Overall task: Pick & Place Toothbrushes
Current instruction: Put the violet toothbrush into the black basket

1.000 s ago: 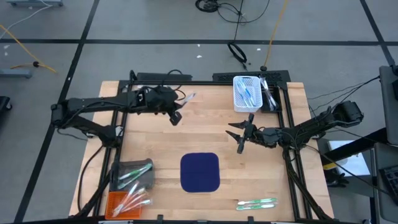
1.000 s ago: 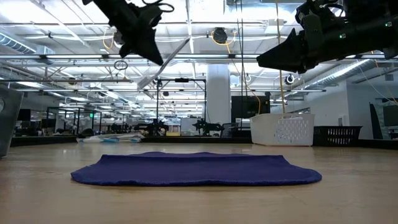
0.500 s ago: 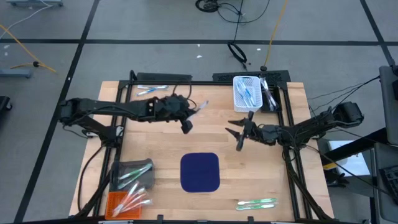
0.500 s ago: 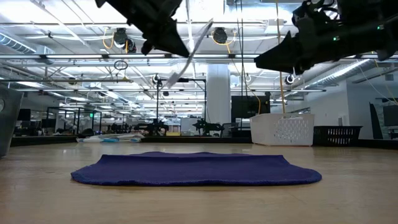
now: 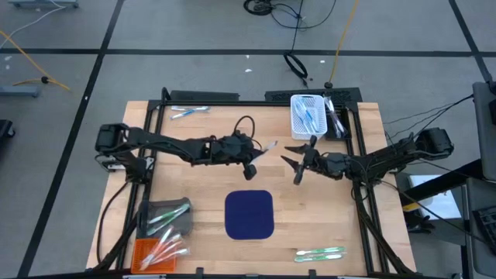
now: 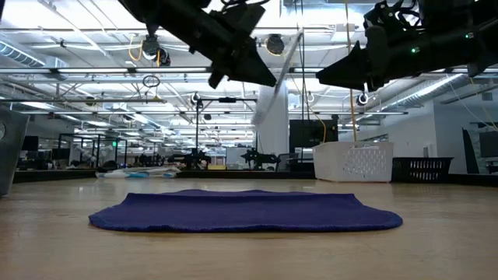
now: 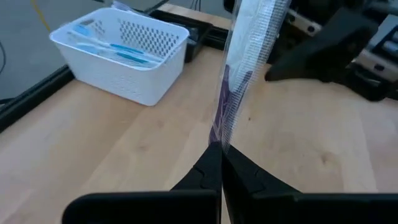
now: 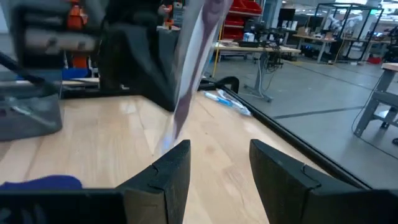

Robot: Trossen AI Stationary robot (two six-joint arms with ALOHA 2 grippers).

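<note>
The packaged toothbrush (image 7: 245, 74) clamped in the left gripper (image 5: 253, 159) is blurred in the right wrist view, but its purple colour shows in the left one; its upper end is cut off in the left wrist view. The left arm stretches level across the table's middle, above the wood, its fingers pinched tight on the pack's lower end, the pack slanting up toward the right gripper (image 5: 295, 164). That gripper hangs just right of it, jaws partly open and empty, pointing left. Other toothbrushes lie in the white basket (image 5: 307, 116) far right and the near-left bins (image 5: 161, 232). The navy mat (image 5: 249, 214) lies bare.
</note>
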